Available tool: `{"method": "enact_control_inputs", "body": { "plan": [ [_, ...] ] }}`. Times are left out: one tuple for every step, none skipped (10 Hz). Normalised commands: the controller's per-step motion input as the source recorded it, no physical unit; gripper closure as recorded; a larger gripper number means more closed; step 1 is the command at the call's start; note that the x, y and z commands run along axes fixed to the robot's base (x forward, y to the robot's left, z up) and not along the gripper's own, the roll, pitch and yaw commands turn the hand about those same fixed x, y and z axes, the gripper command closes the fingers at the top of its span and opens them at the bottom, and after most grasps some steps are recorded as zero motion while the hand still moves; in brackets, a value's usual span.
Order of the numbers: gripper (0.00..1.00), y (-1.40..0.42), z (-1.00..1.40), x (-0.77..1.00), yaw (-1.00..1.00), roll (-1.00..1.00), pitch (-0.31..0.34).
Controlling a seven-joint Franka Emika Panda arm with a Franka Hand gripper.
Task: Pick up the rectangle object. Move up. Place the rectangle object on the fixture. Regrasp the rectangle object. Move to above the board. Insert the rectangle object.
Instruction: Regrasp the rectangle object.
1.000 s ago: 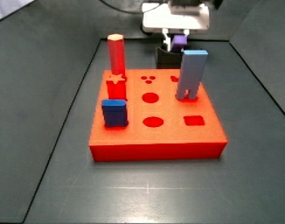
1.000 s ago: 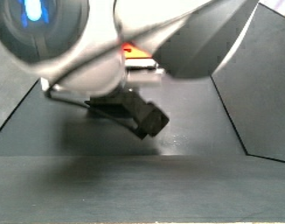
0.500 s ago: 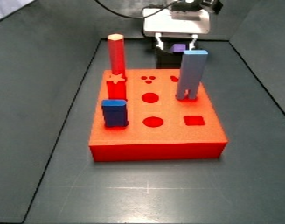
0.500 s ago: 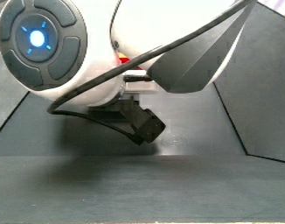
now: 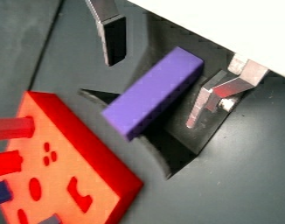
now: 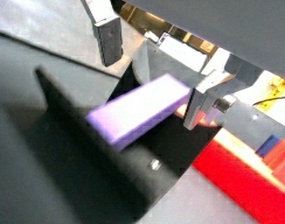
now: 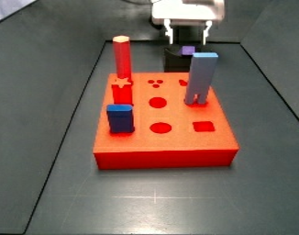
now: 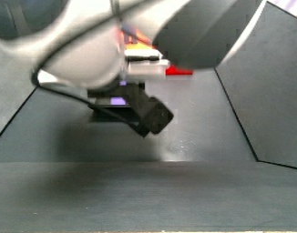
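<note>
The purple rectangle object (image 5: 155,94) lies tilted on the dark fixture (image 5: 170,150), behind the red board (image 7: 164,139). It also shows in both wrist views (image 6: 139,112), and in a side view its end (image 7: 186,50) peeks out behind the light-blue block. My gripper (image 5: 160,77) is open and straddles the bar. One finger (image 5: 114,39) stands clear of it, the other finger (image 5: 207,103) is close beside it. In a side view the gripper (image 7: 189,35) hangs just above the bar. The fixture (image 8: 141,111) shows under the arm, which hides most of that view.
On the board stand a tall red peg (image 7: 121,57), a tall light-blue block (image 7: 201,78) and a short dark-blue block (image 7: 119,117). The board also shows in both wrist views (image 5: 58,166) (image 6: 244,171). Dark walls slope up on both sides.
The gripper went down to the fixture, then rose without the purple bar. The bar now rests on the fixture below the open jaws.
</note>
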Motion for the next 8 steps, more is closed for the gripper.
{"method": "enact_control_inputs", "body": {
  "plan": [
    [0.0,0.0,0.92,-0.04,0.0,0.07,0.07],
    [0.0,0.0,0.74,-0.03,-0.01,0.06,0.072],
    [0.0,0.0,0.56,-0.03,-0.02,0.05,0.073],
    [0.0,0.0,0.32,-0.03,-0.03,0.05,0.07],
    [0.0,-0.94,1.0,-0.09,0.02,1.0,0.045],
    [0.0,-1.0,0.97,-0.09,0.02,1.0,0.041],
    [0.0,-1.0,0.93,-0.11,0.02,1.0,0.031],
    [0.0,-1.0,0.88,-0.14,0.02,1.0,0.022]
  ]
}}
